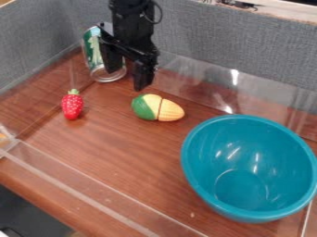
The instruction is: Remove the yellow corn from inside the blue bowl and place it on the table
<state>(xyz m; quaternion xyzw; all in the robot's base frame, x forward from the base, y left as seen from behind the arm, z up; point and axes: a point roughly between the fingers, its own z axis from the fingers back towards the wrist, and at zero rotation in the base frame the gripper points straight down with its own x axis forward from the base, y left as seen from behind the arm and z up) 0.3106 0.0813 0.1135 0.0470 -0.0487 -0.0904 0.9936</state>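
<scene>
- The black pincer [128,72] hangs pointing down over the table [74,153], its jaws spread wide and holding nothing.
- Just behind it lies a green tin can [102,51] on its side.
- The yellow corn [158,108] lies on the table, below and right of the pincer, apart from it.
- A red strawberry [73,105] sits to the left.
- The blue bowl [249,168] stands at the right, with nothing in it.

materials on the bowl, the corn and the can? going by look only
Blue bowl: likely plastic, smooth and glossy; soft highlights run down its inner wall.
Yellow corn: looks like a moulded plastic toy, yellow-orange with a green end, mild sheen.
Green tin can: apparently metal with a printed green label; pale silvery rim shows. It could be a toy replica, can't tell.
</scene>
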